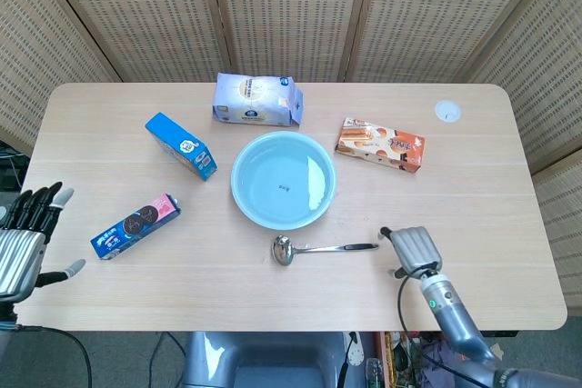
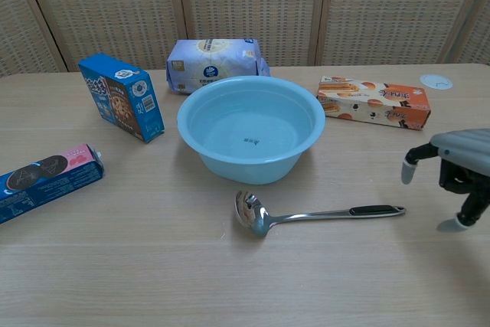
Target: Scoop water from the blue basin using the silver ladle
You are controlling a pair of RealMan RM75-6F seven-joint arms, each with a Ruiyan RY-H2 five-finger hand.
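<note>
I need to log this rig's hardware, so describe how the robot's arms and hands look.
Both hands have ribbed silver-grey metal backs. The left hand has black fingers with pale tips, and a black cable trails below it. The right hand shows dark fingers with light tips in the chest view; its grey forearm carries a small green light and a thin dark cable.
</note>
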